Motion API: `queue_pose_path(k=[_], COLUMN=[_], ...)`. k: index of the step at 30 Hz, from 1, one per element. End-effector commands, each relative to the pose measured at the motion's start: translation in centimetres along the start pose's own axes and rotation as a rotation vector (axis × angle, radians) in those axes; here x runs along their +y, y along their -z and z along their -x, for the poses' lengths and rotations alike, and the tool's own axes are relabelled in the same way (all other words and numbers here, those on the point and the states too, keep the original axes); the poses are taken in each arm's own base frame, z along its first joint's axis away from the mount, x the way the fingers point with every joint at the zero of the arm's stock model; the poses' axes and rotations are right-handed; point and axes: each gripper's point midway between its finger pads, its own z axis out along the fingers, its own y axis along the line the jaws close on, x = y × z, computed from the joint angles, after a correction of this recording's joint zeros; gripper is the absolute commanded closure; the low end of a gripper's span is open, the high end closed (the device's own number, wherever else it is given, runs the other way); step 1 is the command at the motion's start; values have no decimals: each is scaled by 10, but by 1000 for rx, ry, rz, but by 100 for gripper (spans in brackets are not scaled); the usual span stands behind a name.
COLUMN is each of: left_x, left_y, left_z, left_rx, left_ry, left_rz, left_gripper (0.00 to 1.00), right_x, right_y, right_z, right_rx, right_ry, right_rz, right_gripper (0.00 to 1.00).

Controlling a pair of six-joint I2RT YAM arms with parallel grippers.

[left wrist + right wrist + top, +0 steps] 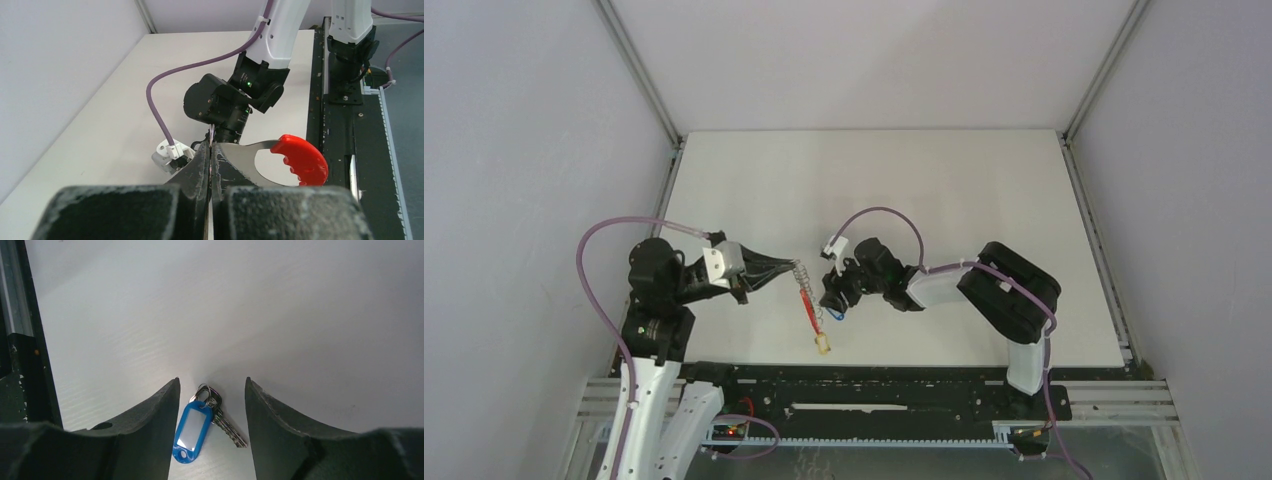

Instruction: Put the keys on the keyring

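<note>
My left gripper [786,269] is shut on the keyring [803,288], holding it above the white table with the red band [807,303] toward the near edge. In the left wrist view the pinched grey plate of the keyring [235,162] sticks out to the right of the left gripper [211,150], ending in the red band [302,159]. My right gripper [211,385] is open and low over the table, one finger on each side of the blue-tagged key [192,432], touching neither tag nor blade. That blue key [837,314] shows just under the right gripper [832,300]. The yellow-orange end of the keyring hangs nearer the front edge.
The black rail [874,385] runs along the near table edge, just in front of the yellow-orange end of the keyring. The right arm's wrist [220,102] is close beside the keyring. Purple cables loop over both arms. White walls enclose the table [874,180] on three sides.
</note>
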Motion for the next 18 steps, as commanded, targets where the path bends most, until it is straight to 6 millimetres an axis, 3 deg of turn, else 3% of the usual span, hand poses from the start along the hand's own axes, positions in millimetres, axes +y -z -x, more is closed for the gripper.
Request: queue_pose_path(k=[1,11,15,18], left_x=[-5,-16,-17,-18], left_y=[3,7,8,8], left_z=[20,34,37,38], left_rx=[-28,-51,-54,-56], left_ry=[-37,-38,-48,-47], left_rz=[-20,-31,-28,-30], left_gripper=[100,100,100,100], right_x=[0,8,10,12], right_y=[-7,-10,-5,1], right_z=[4,-13,-10,-7], right_rx=[-8,43,34,27], right_ry=[38,31,34,37], right_rz=[2,16,19,16], right_gripper=[42,53,52,47])
